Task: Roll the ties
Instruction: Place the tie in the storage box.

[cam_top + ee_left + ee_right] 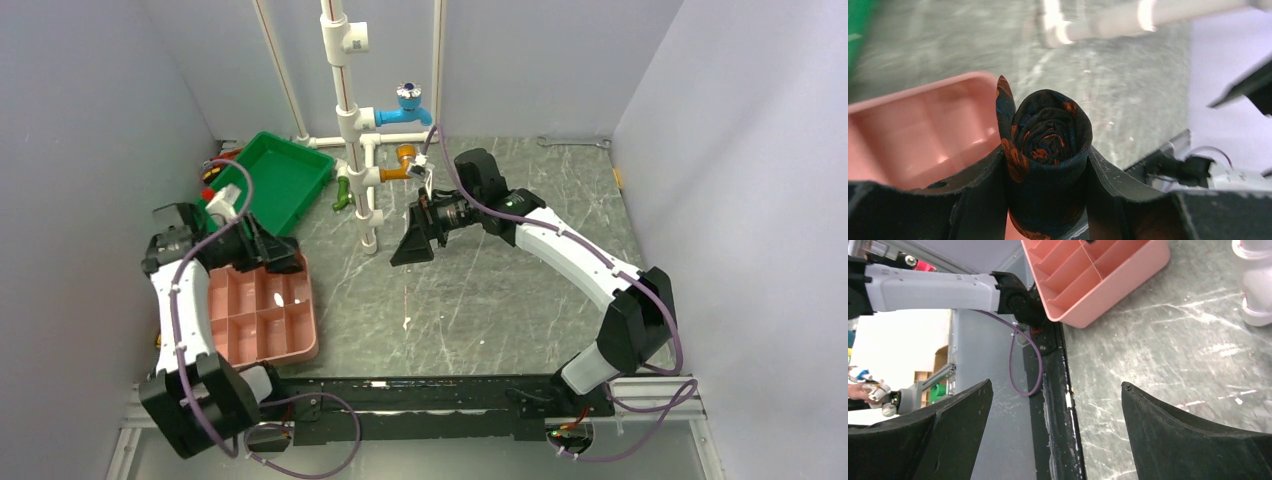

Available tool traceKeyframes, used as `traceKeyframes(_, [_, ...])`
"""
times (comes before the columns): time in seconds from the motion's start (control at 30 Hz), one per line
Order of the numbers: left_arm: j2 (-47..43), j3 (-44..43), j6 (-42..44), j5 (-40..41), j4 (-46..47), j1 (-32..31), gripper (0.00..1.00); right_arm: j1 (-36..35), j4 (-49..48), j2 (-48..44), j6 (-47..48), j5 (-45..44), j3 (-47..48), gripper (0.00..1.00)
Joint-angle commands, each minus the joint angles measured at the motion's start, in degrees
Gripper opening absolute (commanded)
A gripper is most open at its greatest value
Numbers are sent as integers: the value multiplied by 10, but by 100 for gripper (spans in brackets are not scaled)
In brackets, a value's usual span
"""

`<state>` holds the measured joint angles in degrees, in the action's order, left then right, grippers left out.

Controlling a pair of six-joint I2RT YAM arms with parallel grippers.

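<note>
Field notes, remote station.

- Task item: black patterned fabric necktie with orange-red flowers (1048, 150), wound into a tight coil. The left gripper (1047, 152) pinches it at medium spread, one finger on each curved flank. It is held, not lying on anything.
- Coil orientation: the spiral end face looks back at the left wrist camera, so I judge the long axis runs crosswise to the closing line of the fingers. A loose pointed tail stands up at 11 o'clock on the coil, untucked.
- Overhead view: the left gripper (268, 255) hangs over the 12 o'clock edge of the salmon-pink plastic divided tray (313, 330), which sits at 8 o'clock on the grey marbled tabletop (480, 310). The coil itself is hidden by the fingers there.
- Left wrist view: the pink tray's wall (923, 125) lies at 9 o'clock of the coil, below and behind it. I cannot tell which compartment is underneath.
- Right gripper (412, 245): near table centre, just beside the white plastic pipe stand (355, 150) at 12 o'clock. In its own wrist view the right gripper (1055, 387) has its fingers spread wide, with nothing between them.
- Key relation: the left arm has the coil and is far nearer the tray. The right arm stands well apart. I judge the next move is a short lowering into a tray cell, and the loose tail could spring the coil open on release.
- Green plastic bin (285, 175) at 10 o'clock.
- Writing: no brand or label readable in any view.
</note>
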<state>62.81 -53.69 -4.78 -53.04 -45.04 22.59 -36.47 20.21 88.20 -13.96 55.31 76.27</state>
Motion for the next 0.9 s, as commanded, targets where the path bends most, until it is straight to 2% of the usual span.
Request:
traceKeyframes(0.0, [41, -49, 141, 89, -145, 93, 0, 13, 58, -25, 64, -14, 30, 100])
traceKeyframes(0.2, [91, -140, 222, 206, -210, 99, 0, 36, 87, -30, 91, -8, 38, 100])
traceKeyframes(0.4, [126, -155, 317, 330, -243, 118, 0, 57, 100, -37, 106, 4, 40, 100])
traceKeyframes(0.47, [129, -158, 345, 349, -245, 128, 0, 61, 102, -41, 110, 8, 38, 100])
traceKeyframes(0.73, [145, -161, 605, 415, -278, 134, 0, 72, 128, -42, 129, 19, 48, 100])
traceKeyframes(0.87, [159, -163, 709, 463, -284, 135, 0, 75, 144, -40, 134, 20, 57, 100])
